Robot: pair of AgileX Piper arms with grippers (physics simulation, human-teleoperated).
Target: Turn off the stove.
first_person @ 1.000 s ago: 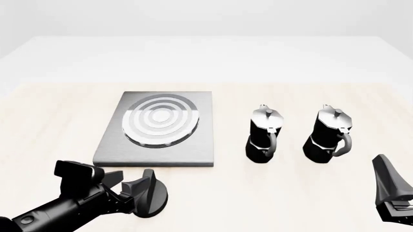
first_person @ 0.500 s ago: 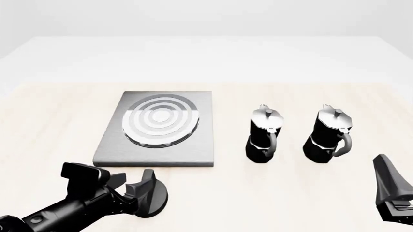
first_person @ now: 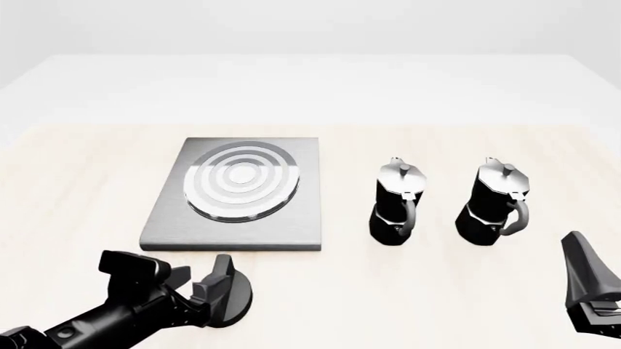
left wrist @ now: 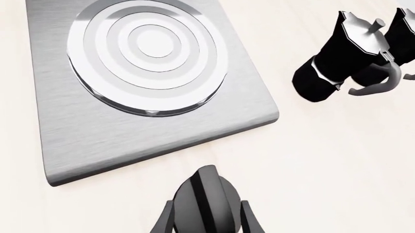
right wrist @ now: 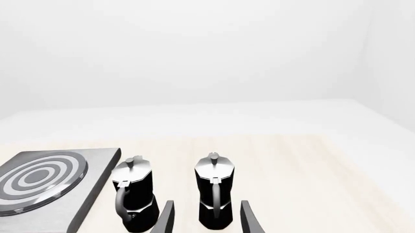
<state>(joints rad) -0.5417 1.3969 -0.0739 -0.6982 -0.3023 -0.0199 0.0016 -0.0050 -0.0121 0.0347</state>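
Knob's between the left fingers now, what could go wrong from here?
The left gripper straddles the knob's ridge, but contact is hard to confirm, so the fingers could slip when twisting. The knob sits close to the stove's near edge, so a wide wrist turn may clip it. The right gripper hangs open just short of the moka pots; keep it still.
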